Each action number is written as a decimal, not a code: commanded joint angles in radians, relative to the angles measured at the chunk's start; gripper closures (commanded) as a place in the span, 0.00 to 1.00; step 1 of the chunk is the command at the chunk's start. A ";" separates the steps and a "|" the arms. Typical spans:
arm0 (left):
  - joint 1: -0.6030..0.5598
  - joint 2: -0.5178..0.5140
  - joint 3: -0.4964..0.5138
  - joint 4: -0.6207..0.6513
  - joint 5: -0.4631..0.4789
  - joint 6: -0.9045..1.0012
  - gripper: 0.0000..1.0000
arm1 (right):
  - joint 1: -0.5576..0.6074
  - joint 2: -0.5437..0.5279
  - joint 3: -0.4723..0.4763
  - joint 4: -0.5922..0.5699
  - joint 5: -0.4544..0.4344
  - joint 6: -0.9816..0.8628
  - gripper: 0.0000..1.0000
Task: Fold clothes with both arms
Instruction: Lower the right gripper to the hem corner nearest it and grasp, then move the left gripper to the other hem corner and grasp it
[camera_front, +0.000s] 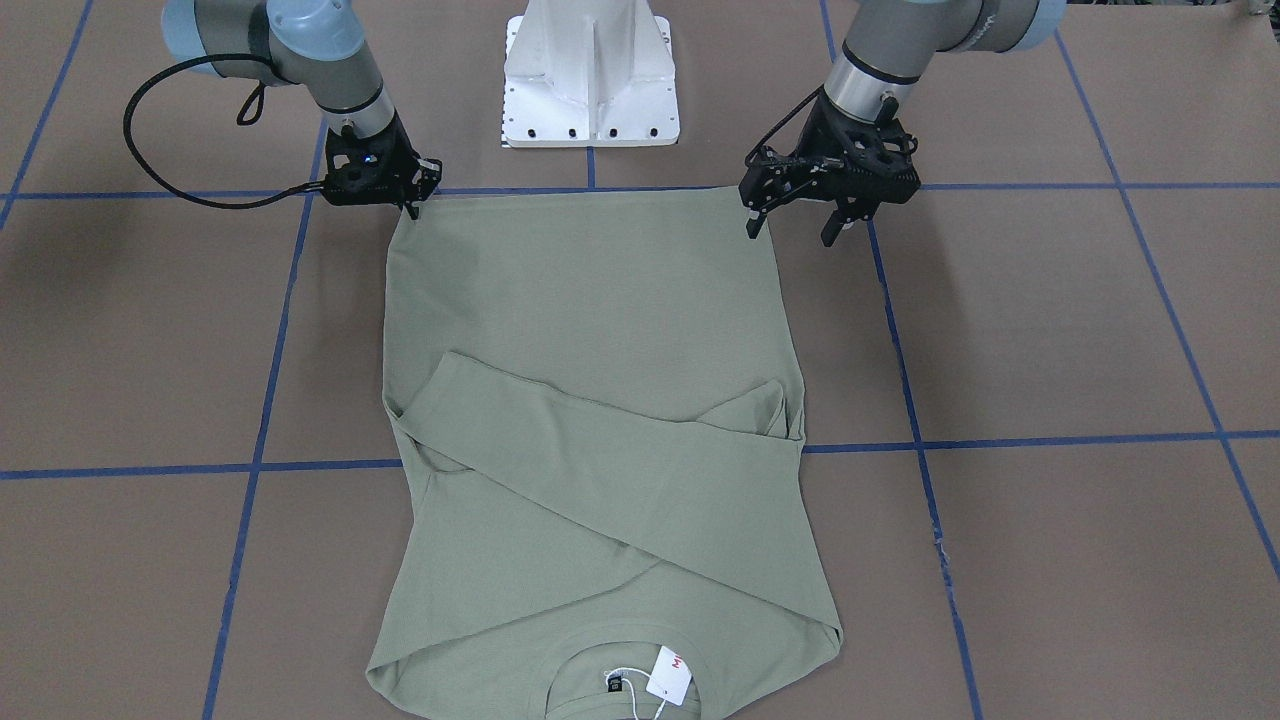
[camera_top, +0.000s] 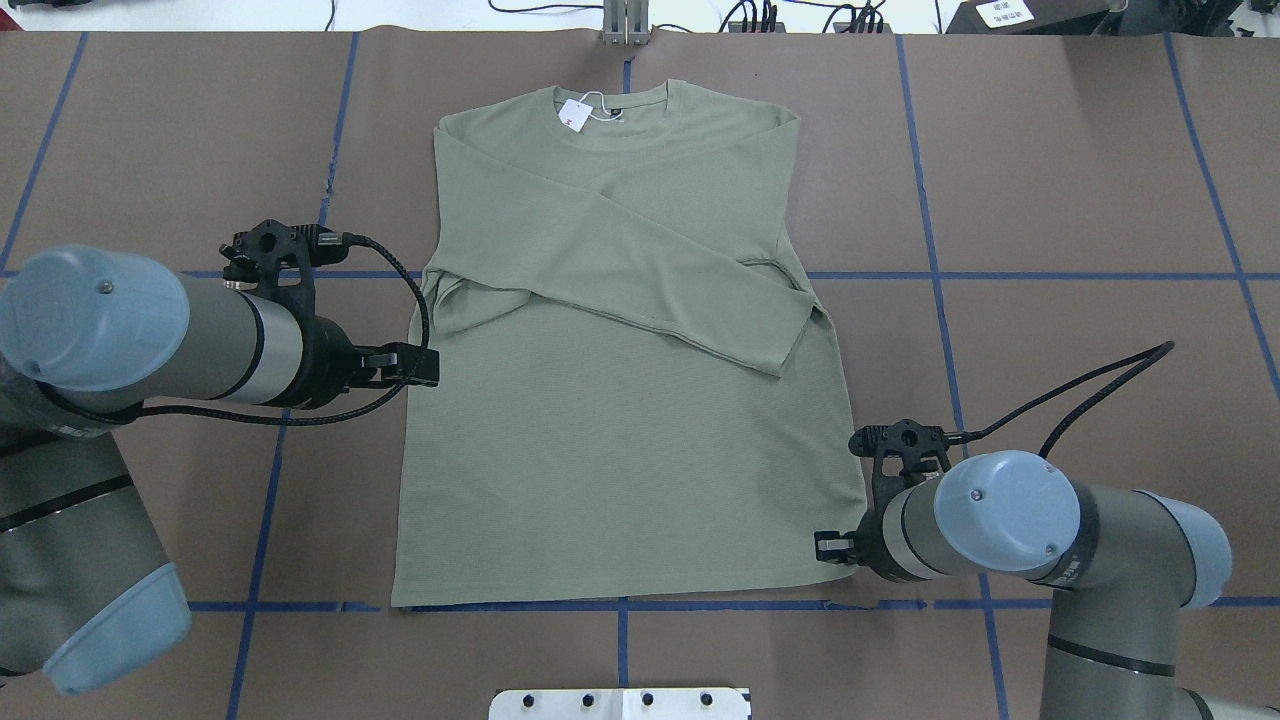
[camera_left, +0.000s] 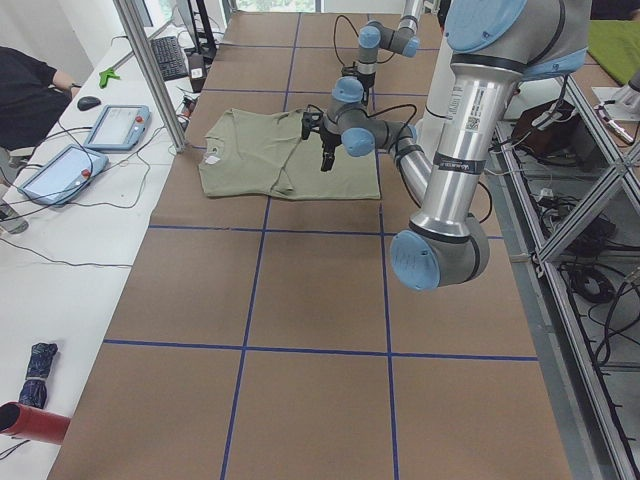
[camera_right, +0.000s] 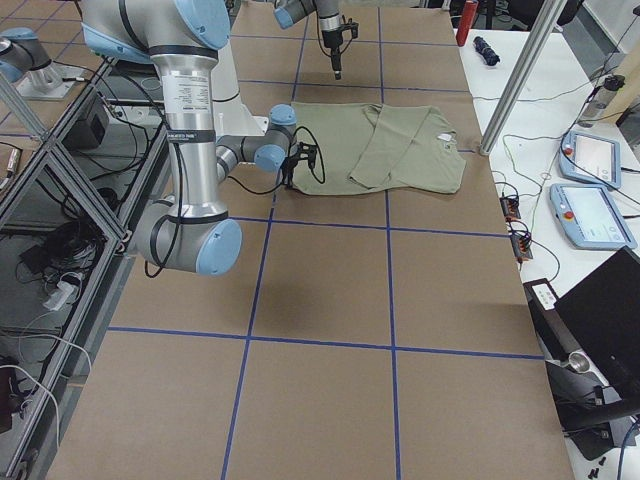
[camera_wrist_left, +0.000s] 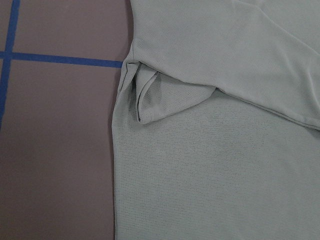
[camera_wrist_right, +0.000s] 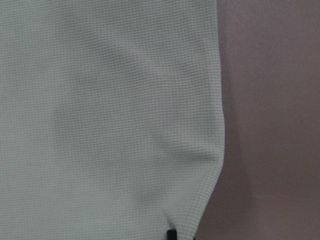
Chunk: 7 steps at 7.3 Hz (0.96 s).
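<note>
The pale green shirt lies flat on the brown table with both sleeves folded across its chest and the white hang tag at the collar. In the overhead view the shirt has its hem toward the robot. My right gripper sits low at the hem's corner and looks shut on the fabric; its fingertip shows at the shirt's edge. My left gripper hangs open above the opposite side edge, touching nothing. The left wrist view looks down on the shirt's side edge and folded armpit.
The white pedestal base stands just behind the hem. Blue tape lines grid the brown table around the shirt. At the far edge beyond the collar are a metal post, tablets and a seated person.
</note>
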 joint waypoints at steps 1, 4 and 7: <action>0.016 0.036 0.023 -0.001 0.002 -0.091 0.00 | 0.014 0.002 0.015 0.002 0.001 0.000 1.00; 0.281 0.063 0.000 -0.019 0.050 -0.409 0.01 | 0.034 0.008 0.038 0.003 0.000 0.000 1.00; 0.349 0.066 0.058 -0.014 0.126 -0.441 0.07 | 0.045 0.013 0.038 0.008 0.000 0.000 1.00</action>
